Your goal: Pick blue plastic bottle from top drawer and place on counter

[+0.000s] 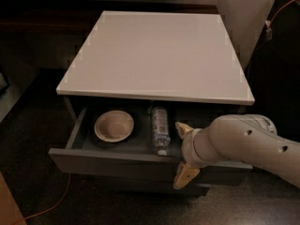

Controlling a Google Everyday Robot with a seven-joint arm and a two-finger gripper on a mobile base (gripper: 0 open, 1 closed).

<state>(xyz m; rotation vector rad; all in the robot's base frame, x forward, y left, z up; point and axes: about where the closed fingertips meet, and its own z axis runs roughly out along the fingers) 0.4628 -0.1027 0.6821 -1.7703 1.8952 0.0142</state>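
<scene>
The top drawer stands pulled out under the white counter. Inside it the blue plastic bottle lies on its side, cap toward the drawer front. My gripper comes in from the right on a pale arm and hovers over the drawer's front edge, just right of the bottle. It is open: one tan fingertip is over the drawer interior beside the bottle, and the other hangs in front of the drawer face. Nothing is between them.
A tan bowl sits in the drawer left of the bottle. An orange cable runs along the dark floor at lower left. A dark wall and shelf lie behind the cabinet.
</scene>
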